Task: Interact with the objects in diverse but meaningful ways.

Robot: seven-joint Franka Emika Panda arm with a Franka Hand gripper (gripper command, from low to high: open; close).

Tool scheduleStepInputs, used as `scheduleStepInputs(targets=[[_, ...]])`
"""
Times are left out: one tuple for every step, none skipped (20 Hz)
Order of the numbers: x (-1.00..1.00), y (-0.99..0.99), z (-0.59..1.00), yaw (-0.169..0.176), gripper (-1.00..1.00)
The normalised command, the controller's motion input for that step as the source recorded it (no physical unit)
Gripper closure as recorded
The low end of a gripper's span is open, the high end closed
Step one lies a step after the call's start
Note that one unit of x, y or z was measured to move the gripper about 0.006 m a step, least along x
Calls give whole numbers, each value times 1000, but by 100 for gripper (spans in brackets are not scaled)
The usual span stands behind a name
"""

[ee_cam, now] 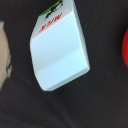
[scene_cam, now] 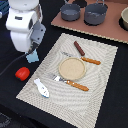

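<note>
A woven placemat lies on a dark table, under a white robot arm whose gripper hovers just off the mat's edge; its jaws are wide open. The plate sits mid-mat between a knife and fork. The carton, below the gripper beside the mat, looks light, rigid, smooth; pinching its flat sides seems best. The tomato lies near it, possibly crowding a finger.
</note>
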Motion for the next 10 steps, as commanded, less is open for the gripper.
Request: scheduleStepInputs(targets=[[-106,0,-74,92,-100],[-143,-9,-117,81,-100],[-203,-6,-174,72,-100],[-243,0,-214,69,-100],[-309,0,-249,70,-100],[-340,80,-209,78,-100],[-403,174,-171,77,-100],[-474,191,-194,71,-100],[-500,174,-206,73,-100],[-514,177,-226,76,-100]])
